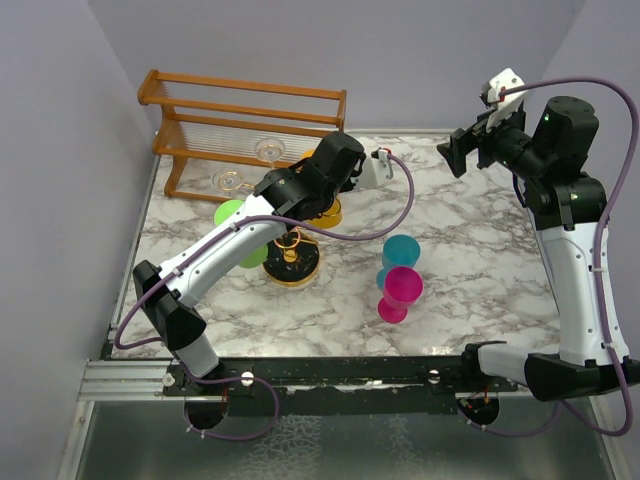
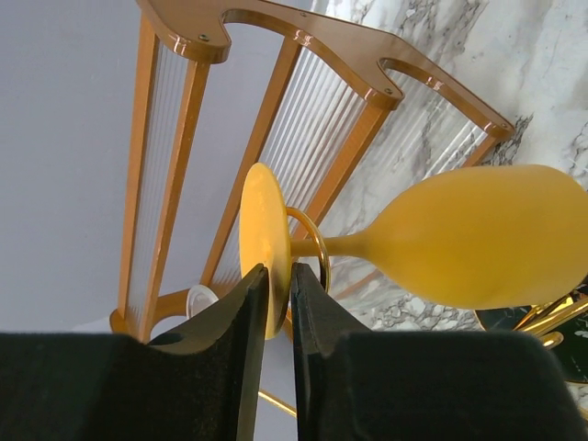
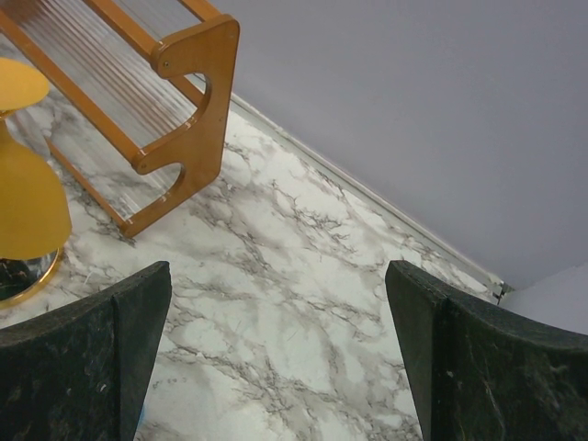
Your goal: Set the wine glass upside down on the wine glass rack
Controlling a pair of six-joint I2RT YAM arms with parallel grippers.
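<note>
A yellow wine glass (image 2: 478, 239) hangs upside down, bowl low, its stem passing through a gold loop (image 2: 322, 250) of the wine glass rack (image 1: 293, 266), a gold wire stand on a round black base. My left gripper (image 2: 280, 276) is over the rack, and its two black fingers are narrowly closed on either side of the glass's flat foot (image 2: 260, 225). From above, only a yellow sliver of the glass (image 1: 330, 213) shows under the left wrist. My right gripper (image 1: 462, 150) hovers high at the back right, wide open with nothing in it (image 3: 276, 358). The right wrist view catches the glass (image 3: 28, 197) at its left edge.
An orange-brown wooden rail frame (image 1: 250, 120) stands at the back left, with clear glasses (image 1: 268, 150) by it. A green glass (image 1: 232, 213) hangs upside down on the left of the rack. A teal cup (image 1: 401, 252) and a pink glass (image 1: 402, 290) stand mid-table.
</note>
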